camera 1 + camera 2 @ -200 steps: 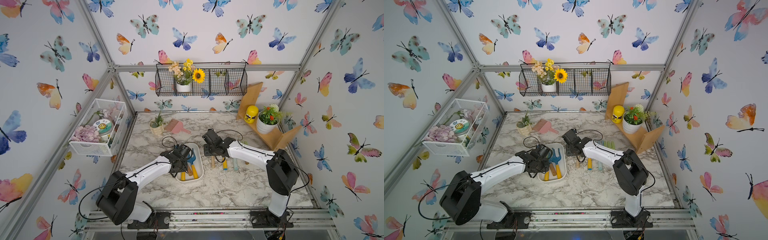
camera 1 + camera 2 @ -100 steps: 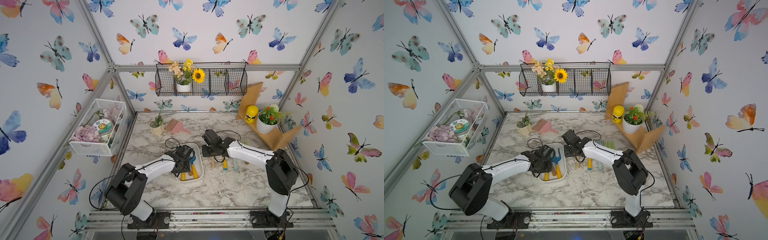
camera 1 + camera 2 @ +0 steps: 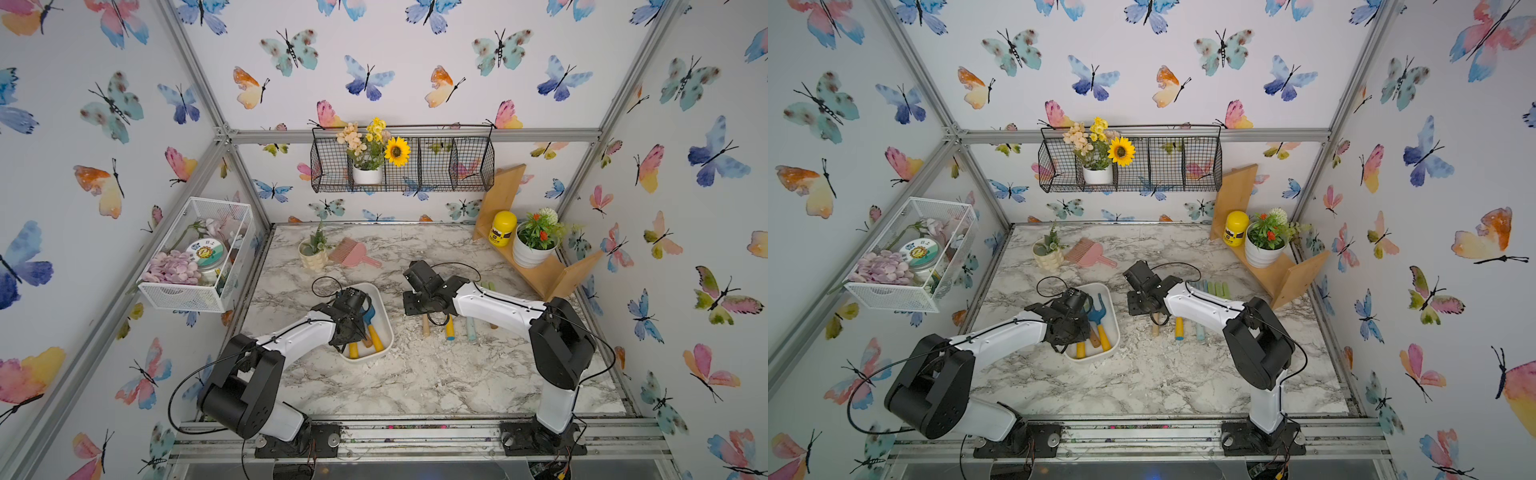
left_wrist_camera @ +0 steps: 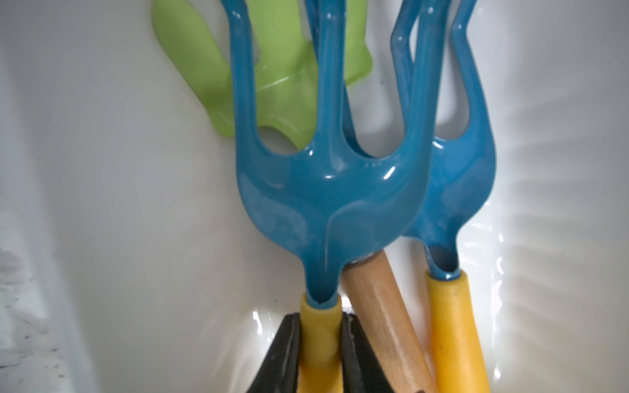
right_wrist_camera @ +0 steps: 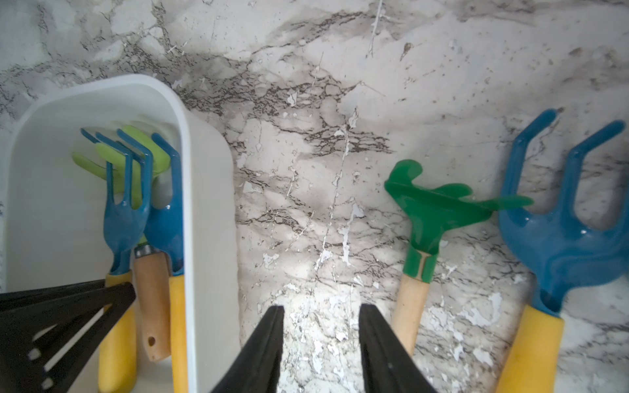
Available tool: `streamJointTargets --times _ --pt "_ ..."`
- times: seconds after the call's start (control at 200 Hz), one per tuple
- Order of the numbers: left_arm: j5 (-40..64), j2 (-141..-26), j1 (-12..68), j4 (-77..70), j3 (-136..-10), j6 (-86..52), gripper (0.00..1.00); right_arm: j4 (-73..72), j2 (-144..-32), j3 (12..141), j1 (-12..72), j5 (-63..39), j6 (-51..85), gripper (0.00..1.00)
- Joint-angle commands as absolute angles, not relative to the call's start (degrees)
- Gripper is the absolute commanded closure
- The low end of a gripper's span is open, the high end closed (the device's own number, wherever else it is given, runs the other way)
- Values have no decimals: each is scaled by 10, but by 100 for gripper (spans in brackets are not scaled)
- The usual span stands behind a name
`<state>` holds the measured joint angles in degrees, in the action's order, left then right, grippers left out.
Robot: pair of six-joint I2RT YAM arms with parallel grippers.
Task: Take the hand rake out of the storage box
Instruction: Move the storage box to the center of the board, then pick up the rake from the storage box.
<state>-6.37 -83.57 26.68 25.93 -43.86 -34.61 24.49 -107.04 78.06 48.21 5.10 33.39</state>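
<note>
No legible text; labels on the yellow jar (image 3: 502,227) and round tin (image 3: 204,252) too small.

Butterfly-papered booth with a marble counter (image 3: 415,382)
Watercolour butterflies cover the walls (image 3: 415,62), edged by grey metal bars (image 3: 540,135). A black wire basket (image 3: 436,166) hangs on the back wall, a white mesh basket (image 3: 183,297) on the side wall, a wooden shelf (image 3: 540,278) in the far corner.

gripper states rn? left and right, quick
Left gripper: shut on the blue hand rake by its yellow handle, inside the storage box.
Right gripper: open, empty, over the marble table.
</note>
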Motion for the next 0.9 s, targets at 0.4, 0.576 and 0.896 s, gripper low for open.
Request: streamJointTargets --times 0.4,0.576,0.896 --pt "-58 -820 202 298 -416 -314 76 241 -1061 755 481 45 332 58" --pt "-62 -806 202 306 -425 -316 81 243 -1046 742 481 56 330 57" --pt "-67 -754 207 379 -530 -300 84 252 -1028 747 478 78 323 57"
